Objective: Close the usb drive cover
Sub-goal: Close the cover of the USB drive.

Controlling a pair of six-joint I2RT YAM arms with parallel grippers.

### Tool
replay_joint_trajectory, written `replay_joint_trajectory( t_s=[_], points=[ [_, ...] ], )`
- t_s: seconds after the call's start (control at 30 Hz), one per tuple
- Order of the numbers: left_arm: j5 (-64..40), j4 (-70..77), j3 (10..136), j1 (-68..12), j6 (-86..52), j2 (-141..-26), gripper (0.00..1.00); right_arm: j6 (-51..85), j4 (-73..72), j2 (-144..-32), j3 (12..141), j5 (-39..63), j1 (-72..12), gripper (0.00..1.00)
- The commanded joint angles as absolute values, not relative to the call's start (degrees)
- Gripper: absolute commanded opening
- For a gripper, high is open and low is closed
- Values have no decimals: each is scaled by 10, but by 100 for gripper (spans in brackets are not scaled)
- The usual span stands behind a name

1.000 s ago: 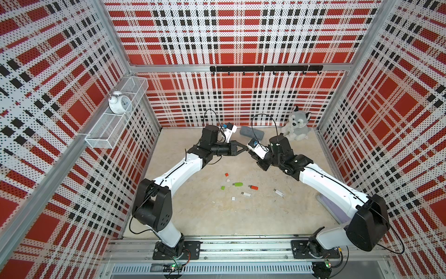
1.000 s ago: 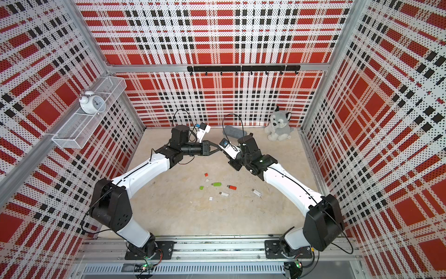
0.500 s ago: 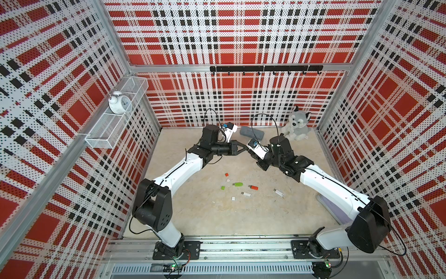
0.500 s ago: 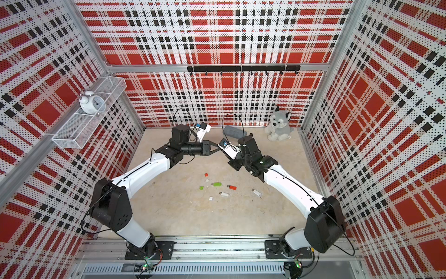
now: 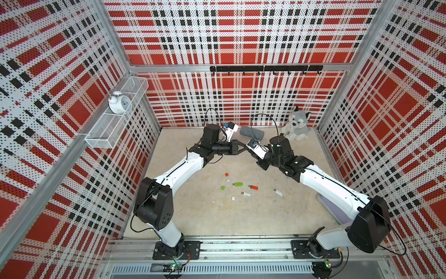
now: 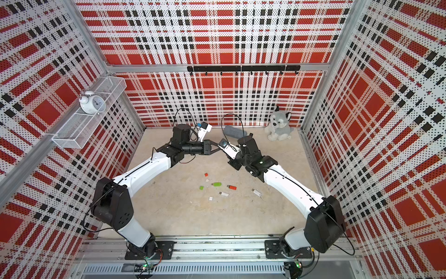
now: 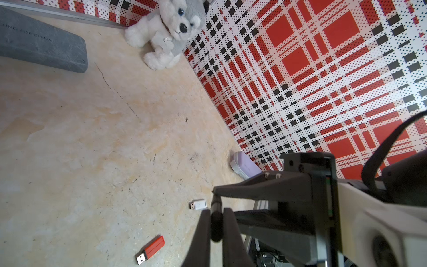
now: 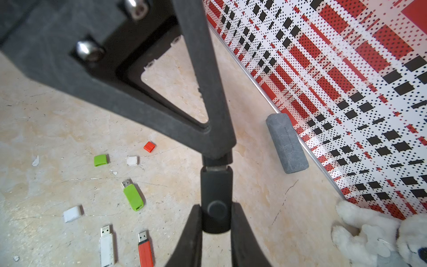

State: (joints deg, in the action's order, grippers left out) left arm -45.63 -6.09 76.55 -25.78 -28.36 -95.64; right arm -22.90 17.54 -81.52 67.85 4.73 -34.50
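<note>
While both arms meet in mid-air toward 12 o'clock of the table (image 5: 193, 217), the right gripper (image 8: 216, 205) is clamped narrowly on the body of the black usb drive (image 8: 216, 189). Left gripper (image 8: 217, 150) is pinched almost fully closed on the cover (image 8: 217, 160), end-on to the drive; a thin pale seam shows between them. 4 loose drives (image 5: 238, 184) lie on the table at 6 o'clock of the grip.

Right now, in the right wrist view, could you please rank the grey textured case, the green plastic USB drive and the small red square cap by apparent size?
Largest: grey textured case.
Then: green plastic USB drive.
Smallest: small red square cap.
The gaps are plain, so nearness hardly matters.
</note>
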Motion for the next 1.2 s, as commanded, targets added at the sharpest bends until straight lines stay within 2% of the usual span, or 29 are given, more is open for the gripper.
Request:
replay_joint_trajectory(
  t_s=[0.0, 0.2, 1.17],
  points=[
    [-462, -80, 782, -272, -265, -970, 8, -227, 134, -799, 678, 67, -356, 10],
    [-458, -85, 784, -275, -267, -971, 8, -230, 124, -799, 680, 54, -357, 10],
    [-485, -96, 787, -288, -247, -976, 8, -207, 45, -795, 669, 119, -358, 10]
  ],
)
